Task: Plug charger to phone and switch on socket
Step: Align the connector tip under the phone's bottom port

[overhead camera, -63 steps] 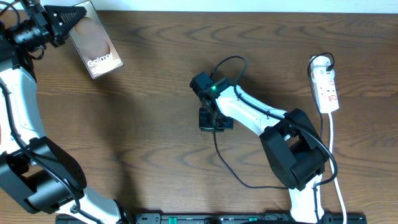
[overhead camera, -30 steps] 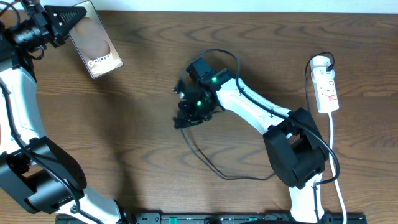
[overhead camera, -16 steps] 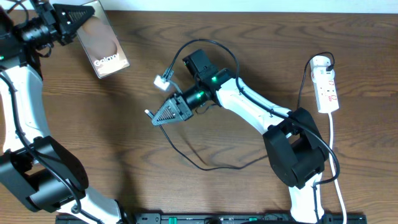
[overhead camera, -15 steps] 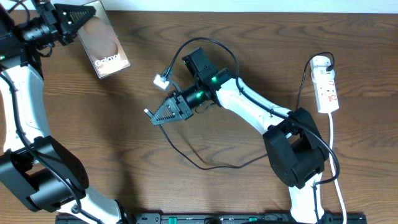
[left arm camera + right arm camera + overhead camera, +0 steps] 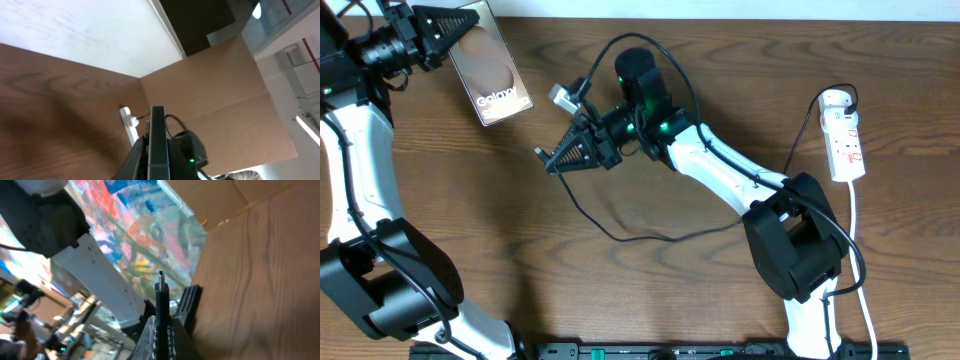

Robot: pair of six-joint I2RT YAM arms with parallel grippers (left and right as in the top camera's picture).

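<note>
Phone (image 5: pixel 492 66) gripped in the left fingers (image 5: pixel 430 20), charger plug (image 5: pixel 539 152) gripped in the right fingers (image 5: pixel 575 152), the two apart above the wooden worktop (image 5: pixel 470 220).

The left fingers close on the phone's top edge at the far-left corner, its face with the "Galaxy" lettering and brownish oval turned to the overhead camera; the left wrist view shows it edge-on. The right fingers pinch the plug near mid-worktop, its metal tip poking out beyond them and pointing left, below and to the right of the phone. The black charger cable (image 5: pixel 620 236) loops behind and below the right arm. The white power strip (image 5: pixel 842 135) lies at the right edge, its white cord (image 5: pixel 855 255) running toward the near side.
</note>
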